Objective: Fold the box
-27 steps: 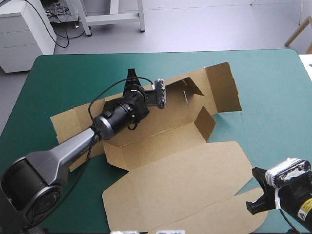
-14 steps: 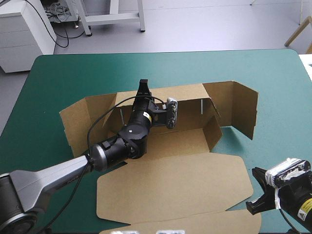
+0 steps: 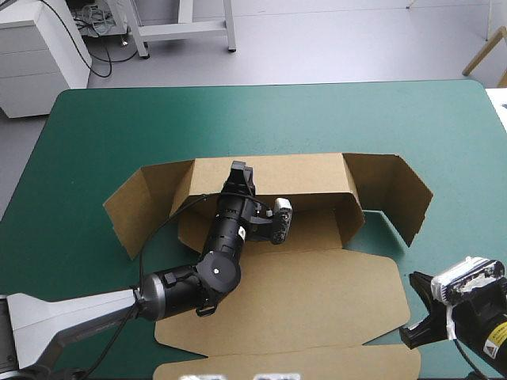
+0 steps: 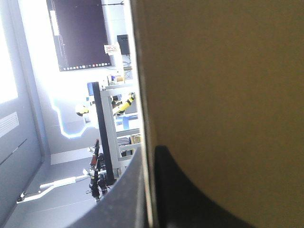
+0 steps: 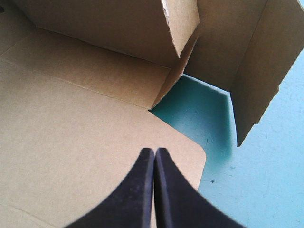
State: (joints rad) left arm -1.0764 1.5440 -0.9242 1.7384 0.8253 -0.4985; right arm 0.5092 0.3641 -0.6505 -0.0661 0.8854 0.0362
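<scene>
Pinching the top edge of the box's (image 3: 309,253) back wall (image 3: 301,176) with the left gripper (image 3: 240,169), fingers (image 4: 190,199) clamped on either side of the board, holding that wall upright. Hovering the right gripper (image 5: 155,151) at the box's near right corner, just over the rounded corner of the lid (image 3: 341,297), tips pressed together on nothing. Seeing bare table (image 3: 119,127) on every side of the box but the near one.

Flagging risks, as judgement only:
- Risking the back wall springing flat again on letting go early, lacking any tuck to lock it.
- Risking the left end flap (image 3: 131,210) and right end flap (image 3: 404,198) ending up outside the box instead of folded in, given the outward splay from the back wall.
- Risking dragging the whole box toward the lid side by pulling on the wall, with no second gripper pinning the floor (image 3: 317,229).
- Risking creasing or tearing the board at the pinch by twisting the wrist.

Checking the container: looking at a half-built open tray, back wall up, inner flap (image 3: 352,212) at the right end half raised, lid lying flat on the near side. Finding nothing inside, only the left arm reaching across the floor.
</scene>
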